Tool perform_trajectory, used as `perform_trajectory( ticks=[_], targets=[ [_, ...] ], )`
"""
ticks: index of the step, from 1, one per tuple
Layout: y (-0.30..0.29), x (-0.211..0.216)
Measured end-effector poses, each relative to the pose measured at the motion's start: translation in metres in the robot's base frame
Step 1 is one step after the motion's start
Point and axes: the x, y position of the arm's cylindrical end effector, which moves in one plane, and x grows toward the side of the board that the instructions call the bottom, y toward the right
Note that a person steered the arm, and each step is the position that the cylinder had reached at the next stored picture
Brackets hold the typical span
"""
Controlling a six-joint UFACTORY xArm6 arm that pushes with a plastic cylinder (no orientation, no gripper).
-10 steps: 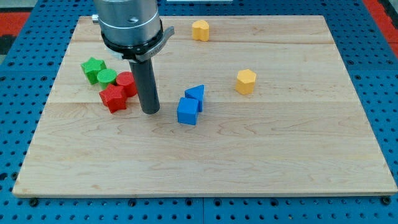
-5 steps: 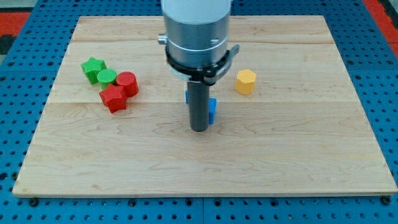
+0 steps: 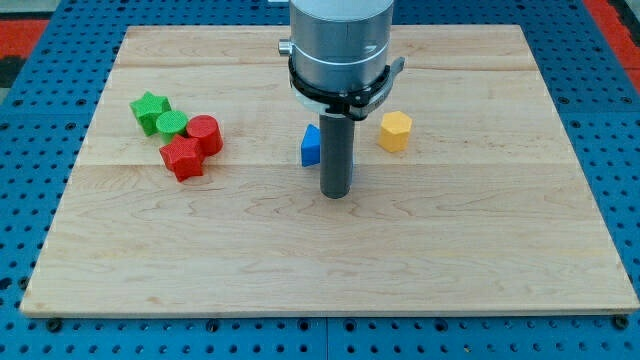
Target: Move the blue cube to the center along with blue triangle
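One blue block [image 3: 311, 147] shows beside the rod, near the worktop [image 3: 480, 250] centre; whether it is cube or triangle I cannot tell, the other being hidden. My tip [image 3: 336, 195] sits just near-right. No jaws exist. Push gently, keeping both blocks together.

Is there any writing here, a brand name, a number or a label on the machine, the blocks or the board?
None can be read.
The blocks, among them the blue block beside my tip, have plain faces.
The wooden board and the grey arm housing carry no visible letters, numbers or signs.
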Motion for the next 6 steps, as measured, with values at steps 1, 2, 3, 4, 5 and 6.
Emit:
perform_trajectory(
  ticks=[1, 2, 3, 4, 5, 6],
  targets=[
    [-0.002, -0.002],
    [-0.009, -0.002],
    [-0.010, -0.002],
    [-0.014, -0.002],
    [-0.019, -0.002],
    [-0.019, -0.002]
  ],
)
